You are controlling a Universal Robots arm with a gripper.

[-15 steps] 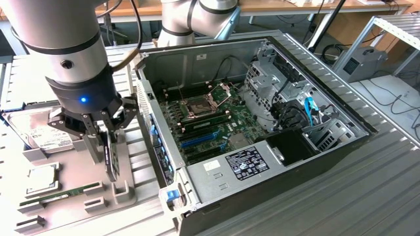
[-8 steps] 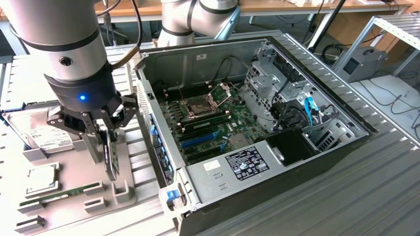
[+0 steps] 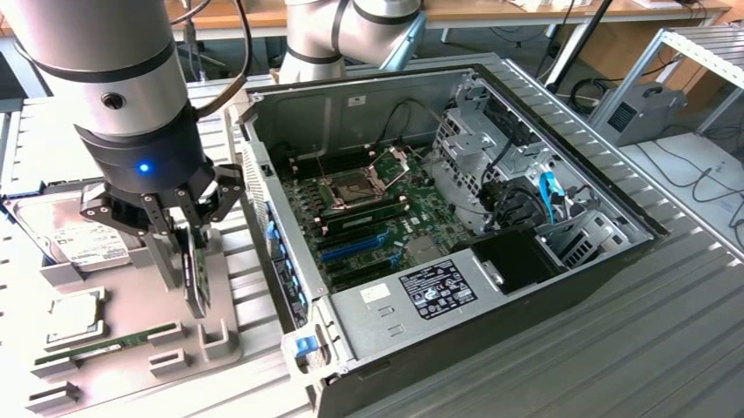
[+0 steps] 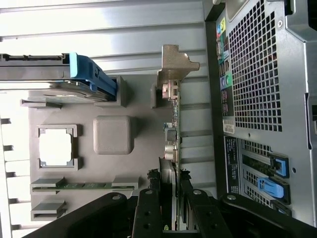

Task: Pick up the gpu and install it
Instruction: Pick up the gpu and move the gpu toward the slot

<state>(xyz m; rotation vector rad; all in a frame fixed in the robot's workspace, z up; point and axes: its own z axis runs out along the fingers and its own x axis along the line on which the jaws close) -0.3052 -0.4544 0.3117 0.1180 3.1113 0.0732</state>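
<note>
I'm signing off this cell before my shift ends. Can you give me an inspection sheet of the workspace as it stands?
Surface: ribbed metal table, with a grey holder tray on it.
Job's things: graphics card on edge at the tray; open computer case beside it.
Clutter: hard drive, processor chip and memory stick in the tray.
Tool: shut on the graphics card.
Cables: blue cables inside the case; black cables beyond the table.
Surroundings: metal frame, grey box.
</note>
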